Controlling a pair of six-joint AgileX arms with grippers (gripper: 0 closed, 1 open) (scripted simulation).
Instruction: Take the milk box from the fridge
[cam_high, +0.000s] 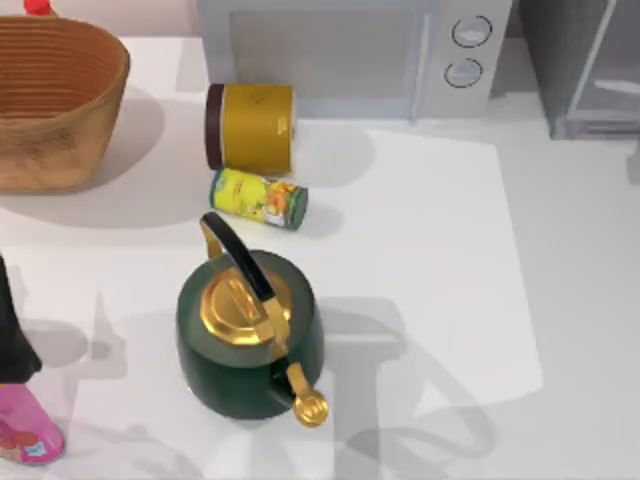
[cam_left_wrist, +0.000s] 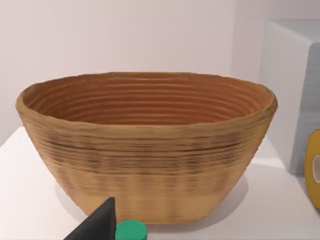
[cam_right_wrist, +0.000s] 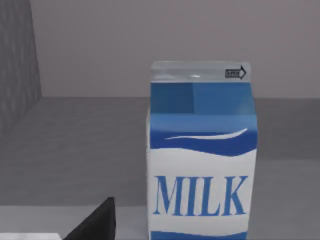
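Fingers of the right gripper are facing the milk box (cam_right_wrist: 202, 155); whether they are spread I cannot tell. It is standing upright on the grey floor of the fridge (cam_high: 590, 70), at the tabletop's (cam_high: 450, 250) far right, with open room around it. Left arm is idling near the wicker basket (cam_left_wrist: 145, 145).
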